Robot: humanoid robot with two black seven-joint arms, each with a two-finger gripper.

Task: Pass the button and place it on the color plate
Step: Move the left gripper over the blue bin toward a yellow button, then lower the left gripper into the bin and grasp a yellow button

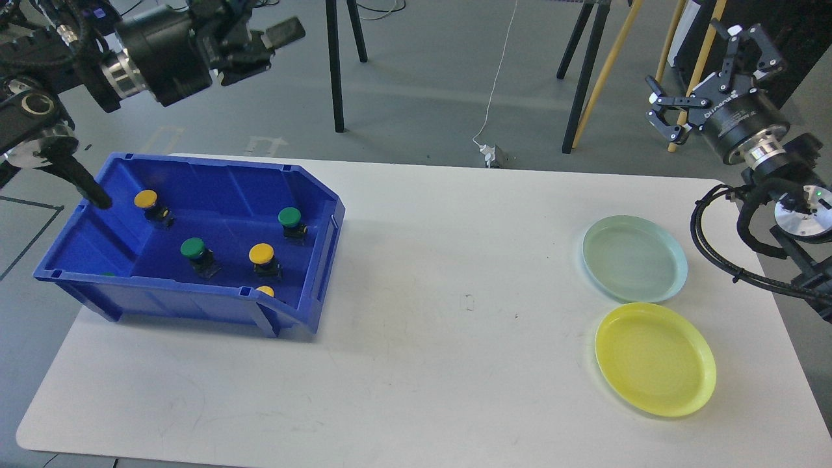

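A blue bin [318,260] stands on the left of the white table. It holds several push buttons: a yellow one [145,199] at the far left, a green one [193,247], a green one [290,217], a yellow one [262,253], and a yellow one [265,290] half hidden by the front wall. A pale green plate [634,259] and a yellow plate [655,359] lie empty at the right. My left gripper [260,40] is open and empty, high above and behind the bin. My right gripper [701,68] is open and empty, beyond the table's far right corner.
Tripod and stand legs [338,65] rise from the floor behind the table. A white cable with a plug [492,153] lies near the far edge. The white table [455,292] is bare between the bin and the plates.
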